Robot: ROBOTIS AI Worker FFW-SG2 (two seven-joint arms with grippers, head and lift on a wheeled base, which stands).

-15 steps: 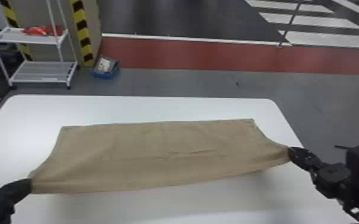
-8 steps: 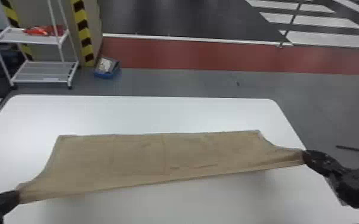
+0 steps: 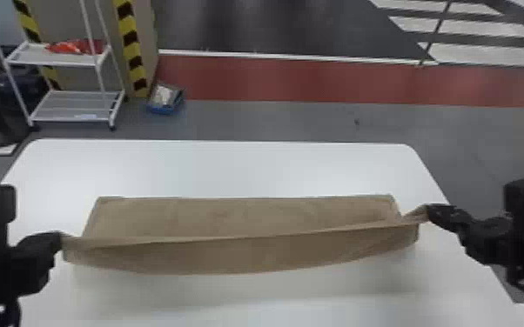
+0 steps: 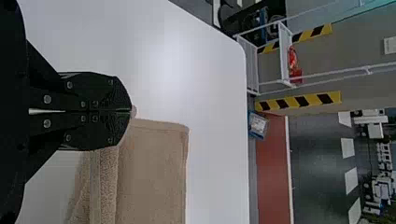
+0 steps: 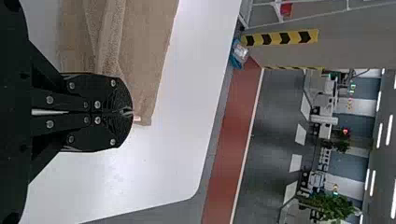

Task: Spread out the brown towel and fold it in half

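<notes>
White table (image 3: 230, 167): biggest item, spans the middle and bottom of head view.

Brown towel (image 3: 230, 256): across the middle of the table in head view, far part flat. Near part is pulled up into a long ridge running between the two grippers, darker flap under it. Can't tell if the flap touches the table.

Red floor strip (image 3: 296, 80): upper middle to right edge, beyond the table.

White shelf rack (image 3: 58, 106): upper left of head view, two shelves visible. Yellow-black striped tape (image 3: 131, 50) just right of it.

Left gripper (image 3: 60, 240): lower left of head view, pinching the towel's near left corner. Left wrist view adds detail: fingers pressed together, small nub of cloth poking past the tips, folded hem right beside them.

Right gripper (image 3: 430, 212): right side of head view, on the near right corner. Right wrist view: fingers closed on cloth at the tips, towel bunched into a narrow fold beside them.

Potted-looking green plant (image 5: 331, 205): lower right of right wrist view, strip lights (image 5: 389, 129) at its right edge.

Blue container (image 3: 165, 108): upper left of head view, on the floor, pale contents.

Red item (image 3: 76, 46): on the rack's upper shelf, can't tell what.
</notes>
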